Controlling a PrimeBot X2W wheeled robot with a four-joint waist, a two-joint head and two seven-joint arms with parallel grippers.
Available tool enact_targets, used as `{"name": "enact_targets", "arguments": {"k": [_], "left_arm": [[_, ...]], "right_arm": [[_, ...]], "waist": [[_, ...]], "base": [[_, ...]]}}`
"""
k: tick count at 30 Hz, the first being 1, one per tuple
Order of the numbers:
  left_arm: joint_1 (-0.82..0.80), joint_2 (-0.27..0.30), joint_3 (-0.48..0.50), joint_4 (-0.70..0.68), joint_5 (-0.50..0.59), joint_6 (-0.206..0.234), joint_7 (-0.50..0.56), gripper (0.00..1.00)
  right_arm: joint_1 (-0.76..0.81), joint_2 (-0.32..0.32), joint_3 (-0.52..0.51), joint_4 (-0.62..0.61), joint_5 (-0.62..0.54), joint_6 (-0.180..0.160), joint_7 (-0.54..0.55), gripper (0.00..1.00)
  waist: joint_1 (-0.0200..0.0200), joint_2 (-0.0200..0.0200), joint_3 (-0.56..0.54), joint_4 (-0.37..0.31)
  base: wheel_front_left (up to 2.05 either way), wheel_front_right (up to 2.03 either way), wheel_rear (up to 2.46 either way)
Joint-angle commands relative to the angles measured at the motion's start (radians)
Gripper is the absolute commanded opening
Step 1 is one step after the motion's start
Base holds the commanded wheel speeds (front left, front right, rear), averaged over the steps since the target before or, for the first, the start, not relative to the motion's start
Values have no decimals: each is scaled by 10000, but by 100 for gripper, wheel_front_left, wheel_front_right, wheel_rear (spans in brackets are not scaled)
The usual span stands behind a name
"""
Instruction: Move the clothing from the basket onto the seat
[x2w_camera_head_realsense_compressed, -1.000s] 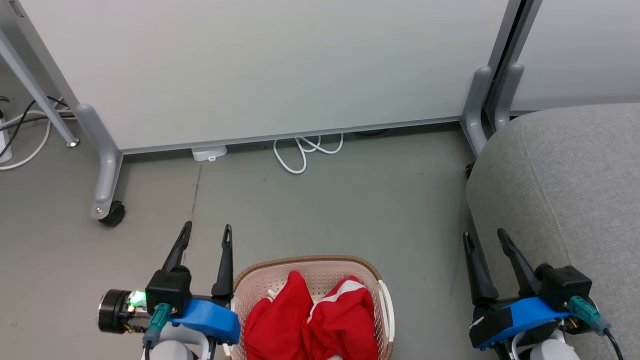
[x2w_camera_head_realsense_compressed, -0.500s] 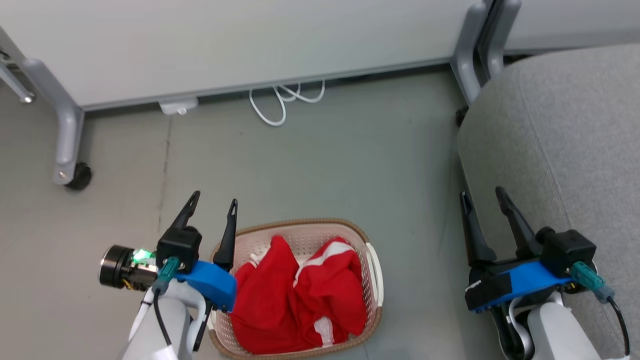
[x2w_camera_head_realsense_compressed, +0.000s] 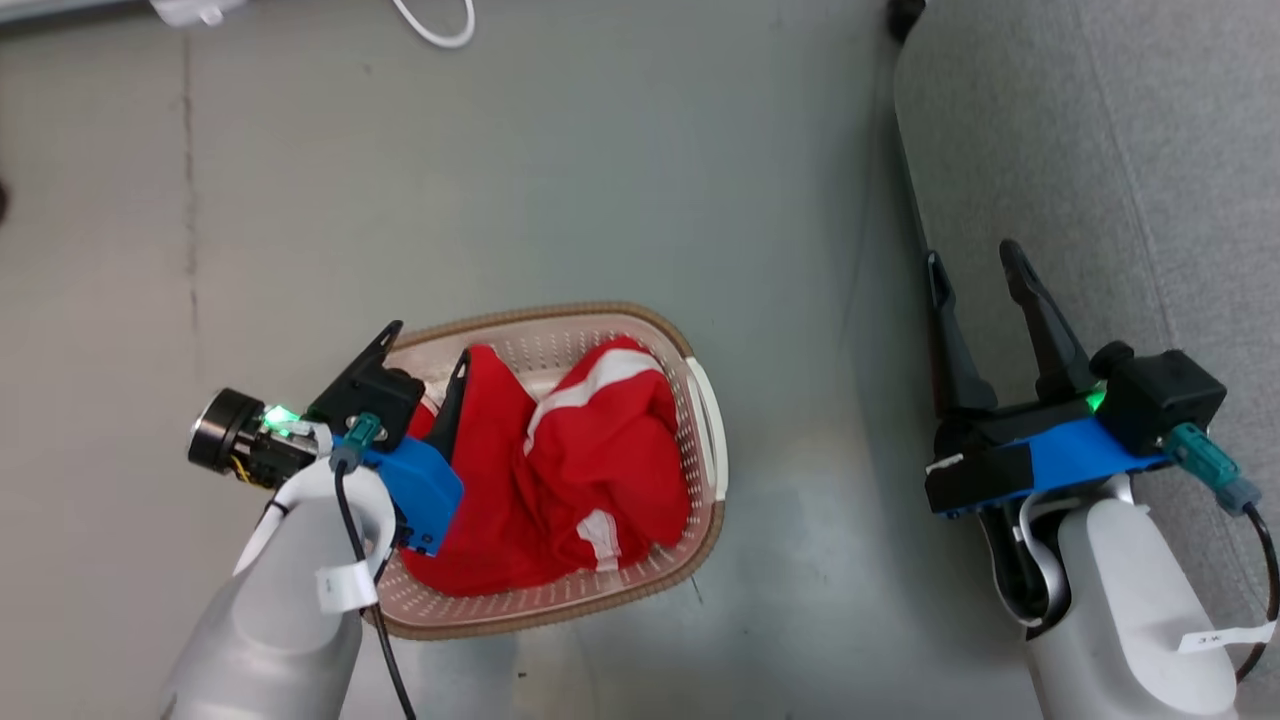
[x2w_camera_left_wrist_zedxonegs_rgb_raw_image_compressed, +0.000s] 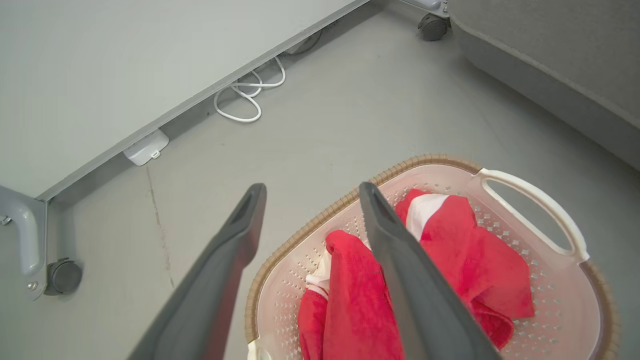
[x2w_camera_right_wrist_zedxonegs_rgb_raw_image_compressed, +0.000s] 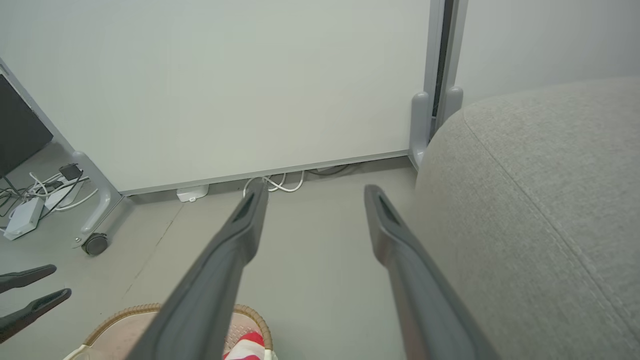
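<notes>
The basket (x2w_camera_head_realsense_compressed: 560, 312) stands on the grey floor with the clothing (x2w_camera_head_realsense_compressed: 560, 470) heaped inside it. One garment is red with white trim; the other is red with white stripes (x2w_camera_head_realsense_compressed: 600, 400). My left gripper (x2w_camera_head_realsense_compressed: 428, 343) hangs open over the basket's left end, one finger above the rim, the other above the garment with white trim. In the left wrist view the left gripper (x2w_camera_left_wrist_zedxonegs_rgb_raw_image_compressed: 312, 189) straddles the basket rim (x2w_camera_left_wrist_zedxonegs_rgb_raw_image_compressed: 420, 161). My right gripper (x2w_camera_head_realsense_compressed: 972, 255) is open and empty beside the edge of the seat (x2w_camera_head_realsense_compressed: 1120, 150). The right wrist view shows the right gripper (x2w_camera_right_wrist_zedxonegs_rgb_raw_image_compressed: 315, 189) next to the seat (x2w_camera_right_wrist_zedxonegs_rgb_raw_image_compressed: 540, 200).
A white partition panel (x2w_camera_right_wrist_zedxonegs_rgb_raw_image_compressed: 225, 90) on wheeled grey legs stands beyond the basket. A coiled white cable (x2w_camera_left_wrist_zedxonegs_rgb_raw_image_compressed: 245, 100) and a small white box (x2w_camera_left_wrist_zedxonegs_rgb_raw_image_compressed: 145, 147) lie at its foot. A caster (x2w_camera_left_wrist_zedxonegs_rgb_raw_image_compressed: 62, 276) sits at the left, and more cables and adapters (x2w_camera_right_wrist_zedxonegs_rgb_raw_image_compressed: 30, 200) lie farther left.
The head camera has tilted down, so the whole basket shows. My left gripper has come from beside the basket to over its left end. Both grippers stay open.
</notes>
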Motion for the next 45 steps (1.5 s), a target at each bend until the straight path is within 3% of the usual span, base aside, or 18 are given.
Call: {"name": "enact_targets", "arguments": {"k": [1,14,30,35,39,40,42,45], "left_arm": [[-290,59,-43,135,7,-72,-31,100],[-2398,173,-1566,3391,-65,-57,494,100],[-3595,562,-2411,3796,324,53,2204,100],[-3848,578,-2655,3816,501,523,2718,100],[-3985,590,-2880,3824,651,543,3385,100],[-4008,580,-2922,3822,653,526,3516,78],[-4069,544,-2973,3827,653,523,3657,0],[-4171,511,-3108,3827,678,471,3771,0]], "right_arm": [[-187,-42,22,-70,28,4,-11,100],[-1317,-40,255,-439,-154,4,-11,100],[-1581,-40,201,-962,-355,4,-11,100],[-1654,-40,178,-1068,-351,4,-11,100],[-1692,-40,170,-1095,-364,4,-11,100],[-1685,-40,173,-1106,-353,4,-11,100],[-1705,-40,176,-1109,-325,4,-11,100],[-1758,-41,191,-1070,-269,4,-11,100]], "waist": [[-2,0,667,-292],[-2,0,2798,-767],[-2,0,4207,-984],[-2,0,4406,-989],[-2,0,4506,-995],[-2,0,4523,-1000],[-2,0,4557,-1017],[-2,0,4569,-1039]], "base": [[0,0,0],[0,0,0],[0,0,0],[0,0,0],[0,0,0],[0,0,0],[0,0,0],[0,0,0]]}}
